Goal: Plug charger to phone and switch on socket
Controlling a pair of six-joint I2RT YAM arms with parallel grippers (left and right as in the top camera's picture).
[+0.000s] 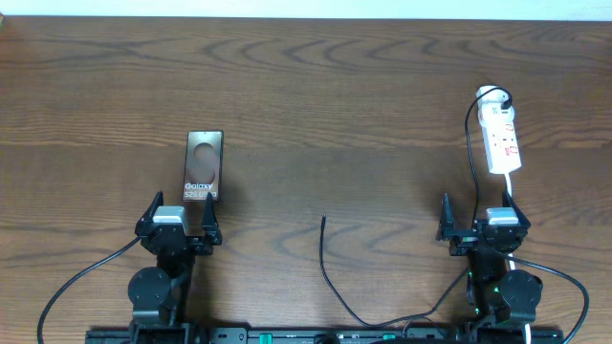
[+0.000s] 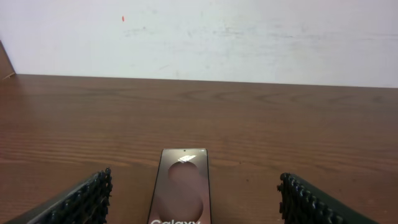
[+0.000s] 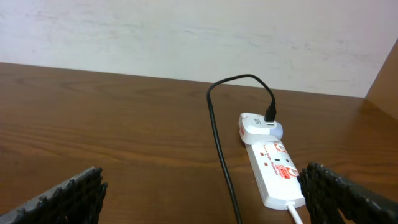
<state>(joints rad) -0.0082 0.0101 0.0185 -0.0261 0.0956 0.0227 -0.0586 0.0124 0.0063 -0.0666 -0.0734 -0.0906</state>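
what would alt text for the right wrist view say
A white socket strip lies on a brown wooden table, ahead and to the right of the open right gripper. The black charger cable is plugged into a white adapter at its far end, arcs up and runs back toward the camera.

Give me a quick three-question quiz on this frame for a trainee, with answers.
1. True or false: the charger is plugged into the phone.
2. Fill in: the left gripper is ____.
3. What sits nearest the socket? A phone, B right gripper, C left gripper.

Key: 1 false, its tip lies free on the table. 2 open. 3 B.
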